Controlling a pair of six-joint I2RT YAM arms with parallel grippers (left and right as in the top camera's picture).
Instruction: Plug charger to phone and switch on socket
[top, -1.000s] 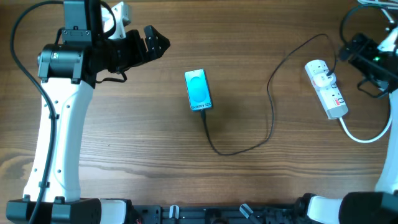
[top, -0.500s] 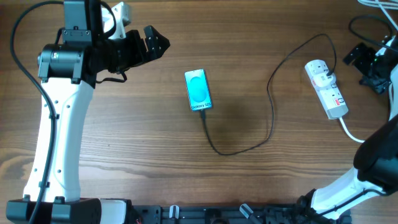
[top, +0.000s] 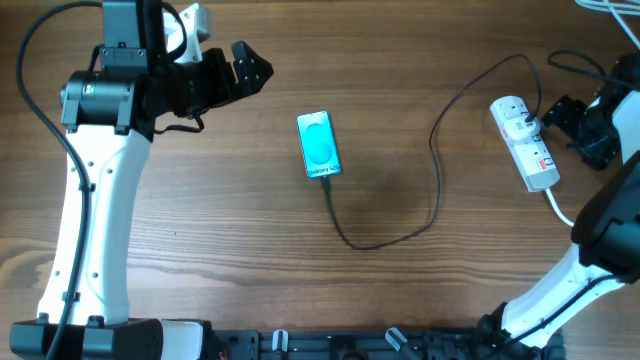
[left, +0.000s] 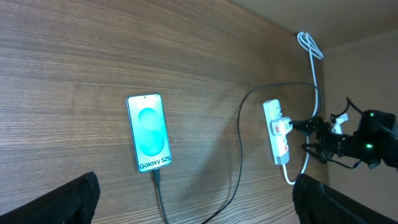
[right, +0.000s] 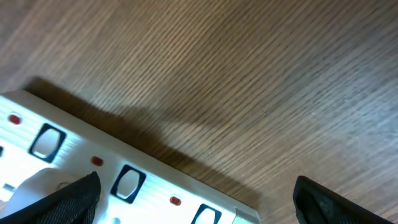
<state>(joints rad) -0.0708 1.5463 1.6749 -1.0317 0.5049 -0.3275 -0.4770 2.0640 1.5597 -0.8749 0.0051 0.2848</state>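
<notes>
My right fingers (right: 336, 200) stand apart, one in each lower corner of the right wrist view, gripping nothing. Beyond them, at lower left, lies the socket (right: 124, 180). I hold the right gripper (top: 560, 128) just beside the socket at the right edge of the overhead view, I judge so as to reach a switch, since that step looks not yet done. My left fingers (left: 68, 199) are likewise spread and empty. The left gripper (top: 250, 65) hangs at upper left, well apart from everything, likely so it can watch without blocking.

The phone (top: 319, 145) lies flat, screen up, near the centre. The charger (top: 436, 190) loops from its lower end to a white plug (top: 522, 125) on the socket, and its tip appears seated.

I count one phone, one charger, one socket, one white plug, two grippers, and three small red dots (right: 96, 162) on the socket's face.
</notes>
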